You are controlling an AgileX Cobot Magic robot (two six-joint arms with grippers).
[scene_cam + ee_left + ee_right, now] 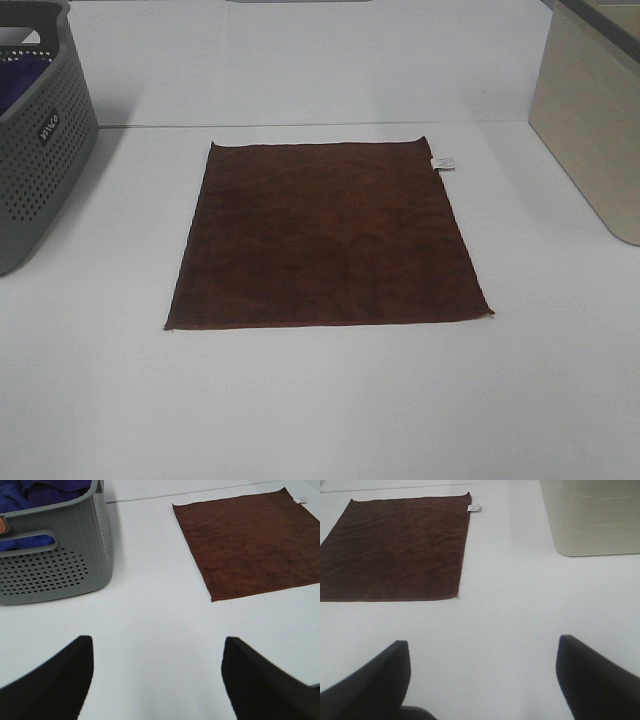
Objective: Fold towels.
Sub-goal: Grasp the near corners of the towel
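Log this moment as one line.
towel: flat, unfolded | left claw: open, empty | right claw: open, empty | fold: not started

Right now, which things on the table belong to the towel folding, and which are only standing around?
For the job:
brown towel, lying flat
left gripper, open
right gripper, open

Only standing around:
grey basket with blue cloth inside
beige box
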